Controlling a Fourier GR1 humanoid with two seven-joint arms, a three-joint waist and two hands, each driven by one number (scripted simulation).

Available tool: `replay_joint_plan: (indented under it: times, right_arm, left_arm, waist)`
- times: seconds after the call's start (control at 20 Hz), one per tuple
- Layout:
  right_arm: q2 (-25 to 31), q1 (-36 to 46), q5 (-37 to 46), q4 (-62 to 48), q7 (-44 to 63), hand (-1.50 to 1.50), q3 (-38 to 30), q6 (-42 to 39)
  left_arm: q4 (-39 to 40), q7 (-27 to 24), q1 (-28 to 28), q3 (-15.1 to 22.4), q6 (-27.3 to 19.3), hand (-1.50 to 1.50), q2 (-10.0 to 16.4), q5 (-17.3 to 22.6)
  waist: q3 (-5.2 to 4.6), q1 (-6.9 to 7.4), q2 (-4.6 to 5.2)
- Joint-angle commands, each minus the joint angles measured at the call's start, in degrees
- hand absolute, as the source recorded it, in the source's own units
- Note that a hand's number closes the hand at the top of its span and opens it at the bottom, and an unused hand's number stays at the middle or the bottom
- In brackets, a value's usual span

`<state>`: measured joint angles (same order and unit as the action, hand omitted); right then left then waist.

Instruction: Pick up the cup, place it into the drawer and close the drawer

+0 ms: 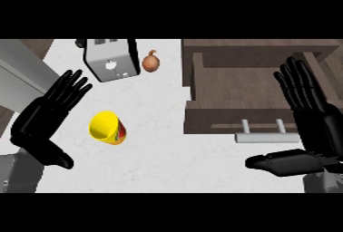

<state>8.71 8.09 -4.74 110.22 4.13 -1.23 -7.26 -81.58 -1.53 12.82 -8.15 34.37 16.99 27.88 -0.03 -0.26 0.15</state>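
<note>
Yellow plastic cup with red-patterned side (107, 128): lying on white bench (167, 154), ungrasped, just beside left hand (43, 120), apart from dark wooden drawer (227, 118), pulled open. Left hand, right hand (318, 122): fingers straight, holding nothing. Outstanding: pickup, placement, closing.

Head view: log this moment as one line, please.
cup: on counter, not held | drawer: open | left hand: open, beside cup | right hand: open, by drawer
</note>
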Motion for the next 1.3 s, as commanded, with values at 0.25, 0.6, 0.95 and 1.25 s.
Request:
replay_joint_plan:
  times: [0.25,0.6,0.95,1.25]
  right_arm:
    - [-1.6,6.3,4.1,-5.9,-2.5,-1.50,1.2,1.5]
    - [-0.1,4.6,1.1,-1.8,0.7,-1.50,-1.3,-0.4]
    - [1.2,6.6,-1.2,-2.4,0.9,-1.50,-3.4,-2.0]
    - [0.2,5.2,0.4,0.3,2.0,-1.50,-1.5,-1.1]
  left_arm:
    - [21.7,-17.1,2.9,-0.1,3.3,-1.50,-0.5,-15.7]
    - [39.6,-26.4,10.4,-1.2,3.4,-1.50,2.8,-22.5]
    - [56.8,-43.3,13.6,1.1,-1.4,-1.50,1.9,-31.6]
    - [64.7,-50.5,15.7,0.9,-4.2,-1.50,2.4,-33.3]
  waist:
    - [-0.04,-0.02,0.16]
    - [-0.03,-0.34,0.04]
    - [-0.08,-0.83,0.22]
    - [-0.24,-2.03,0.60]
